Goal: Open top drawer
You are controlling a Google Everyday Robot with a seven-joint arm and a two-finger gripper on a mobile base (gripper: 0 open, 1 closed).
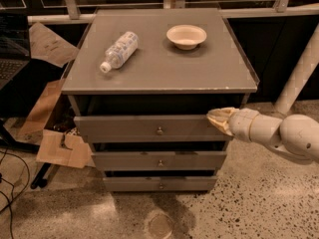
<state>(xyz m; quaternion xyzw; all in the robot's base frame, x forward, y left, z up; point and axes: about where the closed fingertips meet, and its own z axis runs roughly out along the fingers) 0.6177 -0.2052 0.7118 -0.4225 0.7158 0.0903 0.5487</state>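
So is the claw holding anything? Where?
Cannot tell. The claw is at the right end of the top drawer, well clear of its knob; a grip on that edge isn't visible.

I see the grey cabinet top (199,68) carrying two things, well apart. A clear plastic bottle (118,51) lies on its side at the left and a pale bowl (186,36) sits upright at the back. My gripper (215,117) is below the top's front edge, at the top drawer's (124,128) right end.

Speckled flr (259,203), cardboard (62,148) on L, white rail (124,18) behind.
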